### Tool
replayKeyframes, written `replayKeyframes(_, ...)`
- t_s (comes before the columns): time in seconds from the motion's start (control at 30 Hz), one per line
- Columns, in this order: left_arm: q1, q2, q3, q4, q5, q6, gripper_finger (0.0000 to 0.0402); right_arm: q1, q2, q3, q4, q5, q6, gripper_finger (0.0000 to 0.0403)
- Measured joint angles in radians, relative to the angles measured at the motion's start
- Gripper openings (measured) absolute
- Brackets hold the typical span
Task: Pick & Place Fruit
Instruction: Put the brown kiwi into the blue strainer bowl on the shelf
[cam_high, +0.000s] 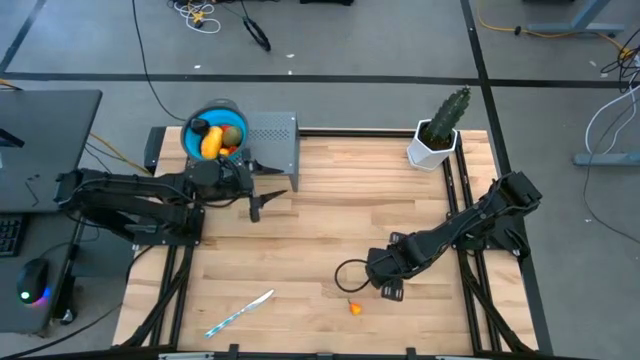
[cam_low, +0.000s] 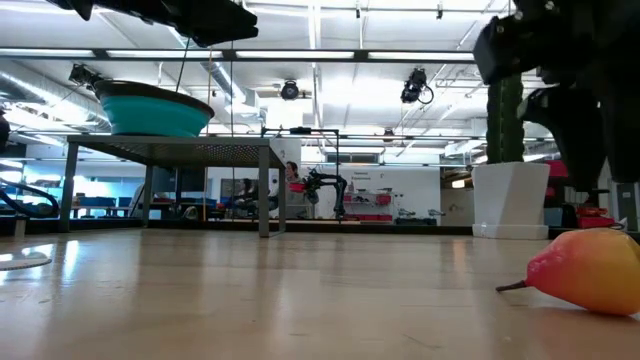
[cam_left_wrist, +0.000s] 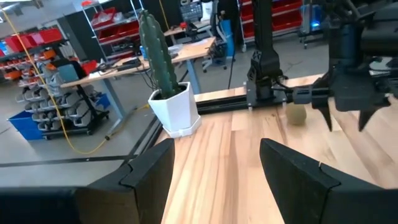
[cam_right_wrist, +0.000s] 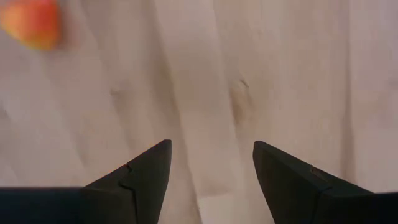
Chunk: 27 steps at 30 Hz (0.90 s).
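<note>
One small fruit (cam_high: 355, 308) lies near the desk's (cam_high: 330, 215) front edge, orange-red blending to yellow, rounded, with a thin dark stem. Just beside and behind it, my right pincer (cam_high: 392, 292) hangs low over the wood, fingers apart, holding nothing. A white-and-blue stick (cam_high: 240, 312) lies toward the front left. Farther back, my left pincer (cam_high: 256, 209) hovers open and empty beside the grey stand (cam_high: 272, 135). On that stand sits a blue bowl (cam_high: 192, 133) holding more fruit, a yellow-orange oblong (cam_high: 211, 143) largest. A potted cactus (cam_high: 440, 130) stands at the far right corner.
</note>
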Motion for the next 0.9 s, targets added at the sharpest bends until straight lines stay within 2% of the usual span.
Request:
replayKeyframes(0.13, 0.000, 0.000, 0.000, -0.004, -0.001, -0.008, 0.0247, -0.002, 0.000, 0.000, -0.089, -0.005, 0.042, 0.0238)
replayKeyframes(0.37, 0.000, -0.001, 0.000, -0.002, -0.001, -0.006, 0.0247, 0.012, 0.000, 0.000, -0.320, -0.100, 0.158, 0.0239)
replayKeyframes(0.5, 0.000, -0.001, 0.000, -0.003, -0.001, -0.008, 0.0247, 0.034, 0.000, 0.000, -0.387, -0.104, 0.193, 0.0255)
replayKeyframes(0.77, 0.000, -0.002, 0.000, -0.007, -0.001, -0.011, 0.0247, 0.079, 0.000, 0.000, -0.548, 0.011, 0.274, 0.0323)
replayKeyframes(0.9, 0.000, -0.002, 0.000, -0.007, -0.001, -0.012, 0.0247, 0.112, 0.000, -0.005, -0.554, 0.059, 0.283, 0.0338)
